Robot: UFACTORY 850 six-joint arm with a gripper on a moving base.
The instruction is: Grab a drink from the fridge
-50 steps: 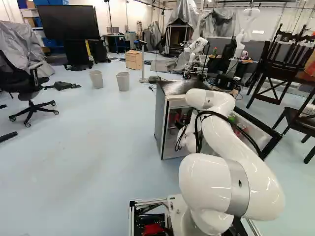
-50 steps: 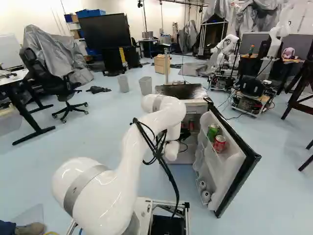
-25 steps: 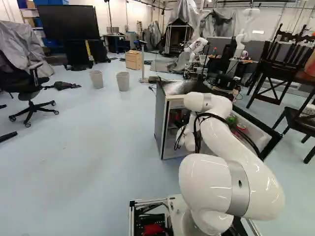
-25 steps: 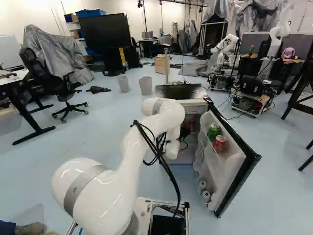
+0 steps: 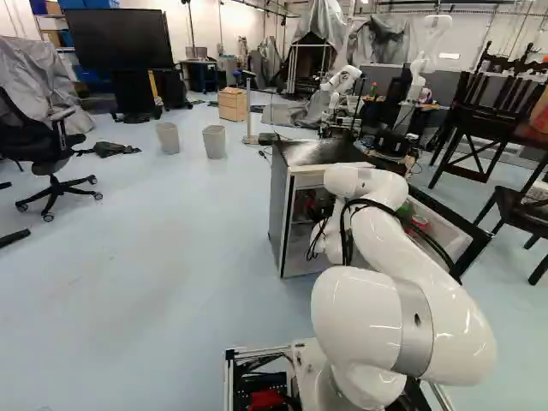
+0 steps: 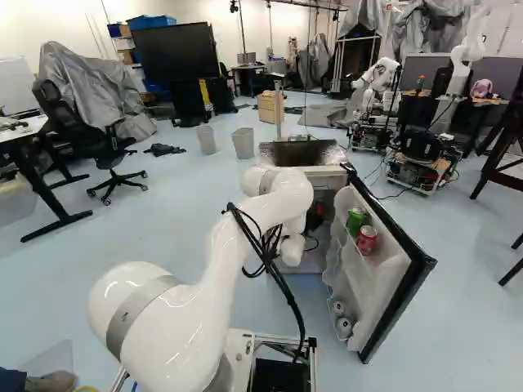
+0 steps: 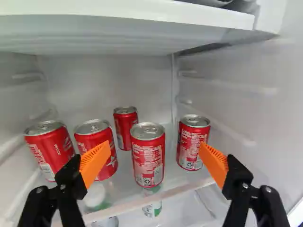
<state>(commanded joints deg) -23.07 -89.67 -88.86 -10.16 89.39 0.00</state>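
The black gripper (image 6: pixel 315 216) reaches into the opened fridge (image 5: pixel 278 214), partly hidden behind my arm's wrist. In the wrist view my gripper (image 7: pixel 154 163) stands wide open, with nothing gripped. Ahead of it on a glass shelf (image 7: pixel 182 183) several red cans stand upright. One front can (image 7: pixel 147 155) is centred between the two orange pads. Another can (image 7: pixel 193 142) stands beyond one finger, and a third can (image 7: pixel 98 147) beyond the other, both partly covered by the pads. An outer can (image 7: pixel 49 150) is near the fridge's side, and a can (image 7: pixel 125 127) stands farther back.
A white shelf edge (image 7: pixel 128 10) spans above the cans; more cans lie below the glass. The fridge door (image 6: pixel 392 286) stands open beside my arm, holding a green can (image 6: pixel 355 220) and a red can (image 6: pixel 367 239). Another robot (image 6: pixel 377 82) is beyond.
My arm's upper bend and wrist have shifted slightly to the right in both base views over the last half second. The base, fridge and door have stayed put.
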